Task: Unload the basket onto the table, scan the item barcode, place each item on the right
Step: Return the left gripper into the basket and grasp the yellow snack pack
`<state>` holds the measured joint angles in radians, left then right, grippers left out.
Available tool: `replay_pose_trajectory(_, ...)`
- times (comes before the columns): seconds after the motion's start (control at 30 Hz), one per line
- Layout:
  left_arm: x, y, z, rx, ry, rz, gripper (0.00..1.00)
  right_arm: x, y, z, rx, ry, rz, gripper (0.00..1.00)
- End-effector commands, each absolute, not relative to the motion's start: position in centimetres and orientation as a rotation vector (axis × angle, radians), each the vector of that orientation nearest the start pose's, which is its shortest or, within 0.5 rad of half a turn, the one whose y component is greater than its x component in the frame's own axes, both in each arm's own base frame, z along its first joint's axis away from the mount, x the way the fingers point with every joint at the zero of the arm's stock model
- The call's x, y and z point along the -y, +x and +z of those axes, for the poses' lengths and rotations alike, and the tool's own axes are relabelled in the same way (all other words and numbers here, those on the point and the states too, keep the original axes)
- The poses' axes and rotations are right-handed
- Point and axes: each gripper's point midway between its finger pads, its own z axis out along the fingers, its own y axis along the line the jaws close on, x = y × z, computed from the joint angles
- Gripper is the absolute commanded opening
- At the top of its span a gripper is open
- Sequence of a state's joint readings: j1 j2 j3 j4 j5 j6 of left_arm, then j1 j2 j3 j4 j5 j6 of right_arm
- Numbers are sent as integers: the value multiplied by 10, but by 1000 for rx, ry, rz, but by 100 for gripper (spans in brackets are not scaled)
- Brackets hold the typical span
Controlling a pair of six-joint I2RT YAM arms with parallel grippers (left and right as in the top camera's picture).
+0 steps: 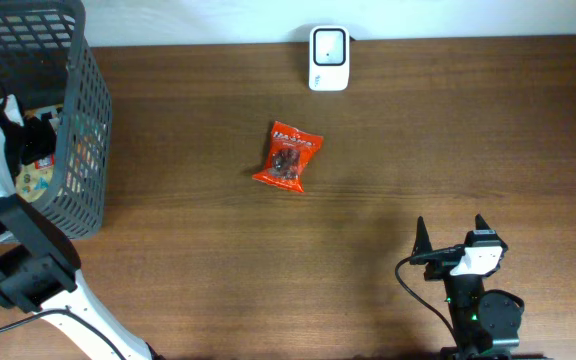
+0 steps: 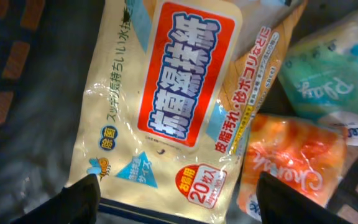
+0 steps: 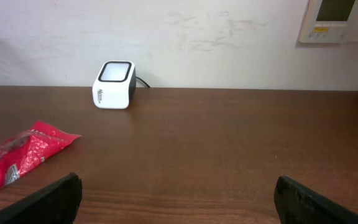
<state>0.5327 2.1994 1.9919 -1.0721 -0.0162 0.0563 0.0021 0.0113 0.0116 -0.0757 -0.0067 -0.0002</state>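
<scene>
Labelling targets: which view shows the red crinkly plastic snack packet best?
Overhead: the red crinkly plastic snack packet lies whole, unobstructed, printed face up. Right wrist sees the packet low and side-on, at the left frame edge. Left wrist does not show it.

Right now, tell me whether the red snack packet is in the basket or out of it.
Out. The red snack packet lies flat on the wooden table, well clear of the mesh basket at the left edge.

The snack bag (image 1: 288, 157) is red, the scanner (image 1: 329, 58) white, the table (image 1: 388, 140) brown. The wipes pack (image 2: 114, 124) is cream with a red label.
</scene>
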Motion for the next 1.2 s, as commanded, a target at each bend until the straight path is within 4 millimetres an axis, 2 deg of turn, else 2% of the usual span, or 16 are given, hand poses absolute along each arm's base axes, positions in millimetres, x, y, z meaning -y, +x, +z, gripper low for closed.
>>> replay_pose_trajectory(0.0, -257, 426, 99, -2792, -640, 177, 76, 1, 246, 155, -1653, 8, -2, 98)
replay_pose_trajectory(0.13, -260, 434, 101, -2763, -629, 188, 75, 1, 246, 155, -1653, 8, -2, 98)
replay_pose_trajectory(0.23, -254, 442, 103, -2784, -448, 218, 76, 1, 246, 155, -1653, 8, -2, 98)
replay_pose_trajectory(0.43, -263, 454, 116, -2766, -351, 499, 79, 1, 246, 155, -1653, 8, -2, 98)
replay_pose_trajectory(0.53, -256, 463, 119, -2764, -251, 522, 82, 1, 246, 155, -1653, 9, -1, 98)
replay_pose_trajectory(0.7, -258, 463, 117, -2764, -254, 520, 80, 1, 246, 155, -1653, 8, -2, 98)
replay_pose_trajectory(0.87, -253, 456, 85, -2840, -246, 477, 82, 1, 246, 155, -1653, 8, -2, 98)
replay_pose_trajectory(1.0, -247, 450, 48, -2926, -236, 420, 82, 1, 246, 155, -1653, 8, -2, 98)
replay_pose_trajectory(1.17, -245, 445, 25, -2977, -233, 401, 82, 1, 246, 155, -1653, 8, -2, 98)
